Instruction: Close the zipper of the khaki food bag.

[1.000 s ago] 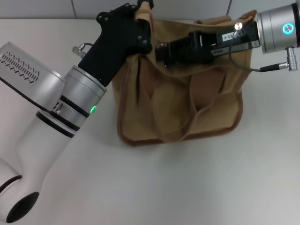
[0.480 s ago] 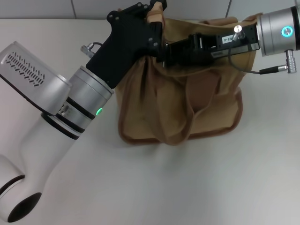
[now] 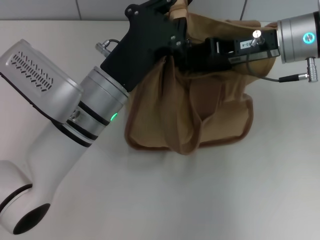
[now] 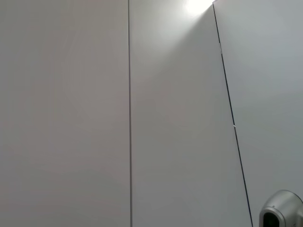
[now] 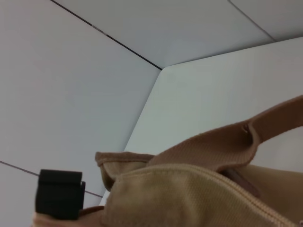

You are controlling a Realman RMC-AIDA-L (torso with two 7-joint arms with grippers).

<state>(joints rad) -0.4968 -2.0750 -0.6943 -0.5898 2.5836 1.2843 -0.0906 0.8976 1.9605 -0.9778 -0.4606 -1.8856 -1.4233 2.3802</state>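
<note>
The khaki food bag (image 3: 220, 115) stands bunched at the back of the white table. My left gripper (image 3: 177, 10) is shut on the bag's top far-left corner and holds that fabric up. My right gripper (image 3: 197, 52) reaches in from the right over the bag's top, right next to the left gripper, and its fingertips are hidden behind it. The zipper's slider is hidden in the head view. The right wrist view shows the bag's tan top (image 5: 189, 194), one flat handle (image 5: 222, 142) and a black block (image 5: 59, 194) at the fabric's end. The left wrist view shows wall and part of a robot arm.
The white table (image 3: 225, 200) spreads in front of and right of the bag. My bulky left forearm (image 3: 55, 115) lies across the table's left side. A grey panelled wall (image 4: 180, 118) stands right behind the bag. A cable (image 3: 270, 76) hangs from the right wrist.
My left gripper has moved right and farther back with the bag's corner in it. The bag has bunched up narrower. The right gripper has hardly moved.
</note>
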